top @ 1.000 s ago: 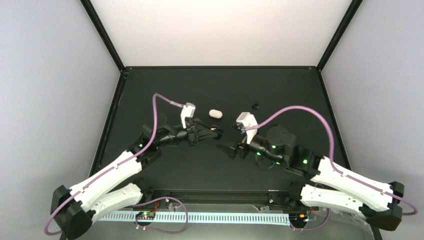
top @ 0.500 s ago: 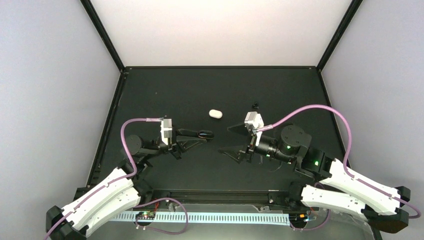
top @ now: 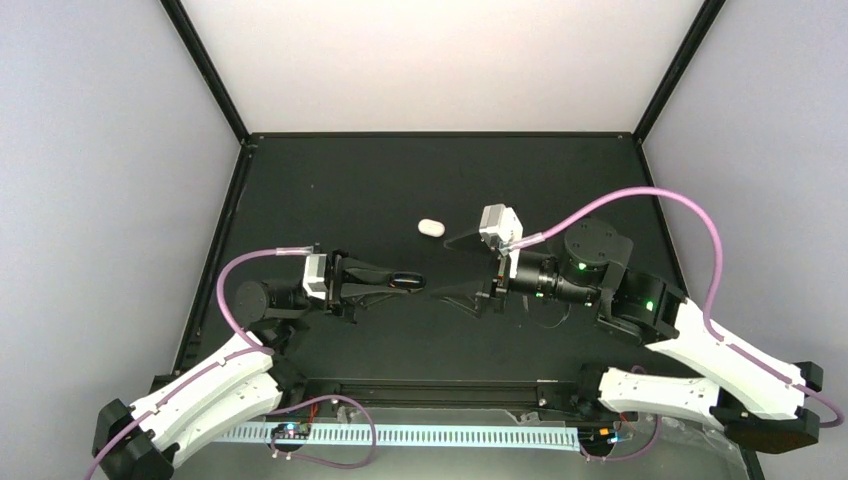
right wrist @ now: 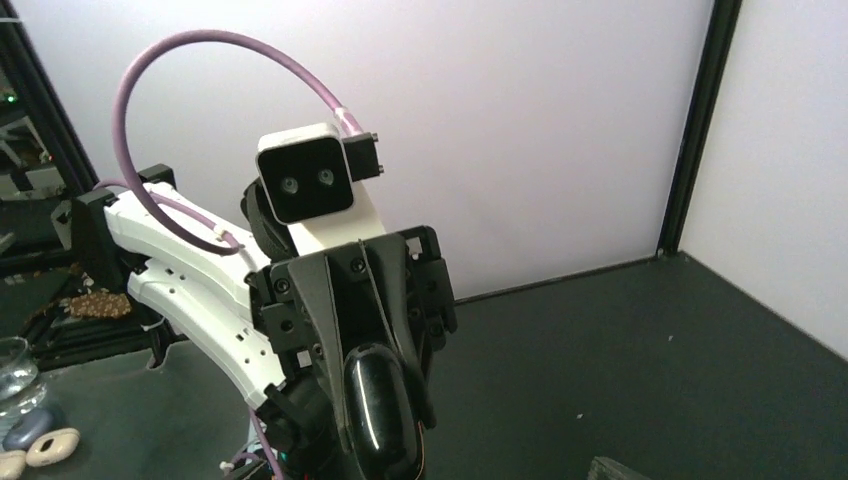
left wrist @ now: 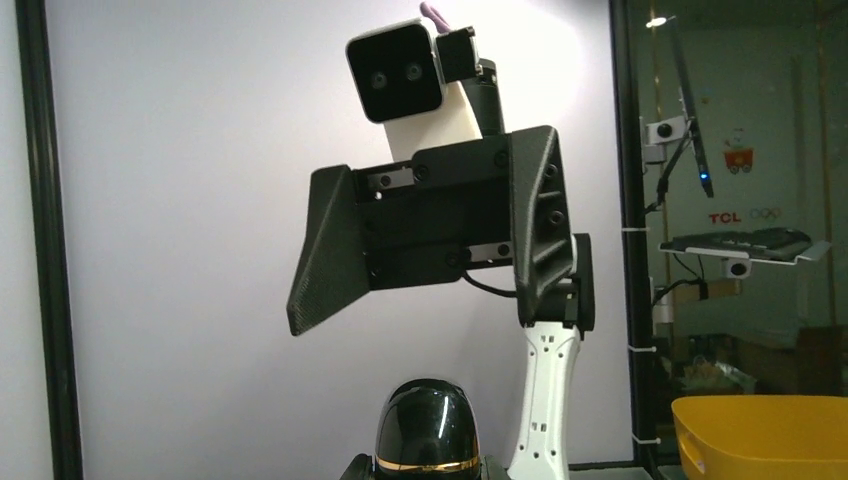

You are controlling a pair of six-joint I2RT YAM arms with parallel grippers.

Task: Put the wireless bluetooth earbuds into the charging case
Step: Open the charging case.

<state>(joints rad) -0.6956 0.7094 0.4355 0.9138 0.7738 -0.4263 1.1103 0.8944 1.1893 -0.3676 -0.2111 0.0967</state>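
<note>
the charging case (top: 431,228) is held shut in the left gripper, above the black table (top: 330,180). we find no earbuds in any view, so we judge they may already sit inside, though we cannot confirm it. the left gripper (top: 408,280) has its fingers closed on the case, which shows between them; the right gripper (top: 458,268) stands spread wide and empty. against a second ago, the left arm has drawn back toward its own side, the right wrist has swung up, and the case has moved with the left gripper
</note>
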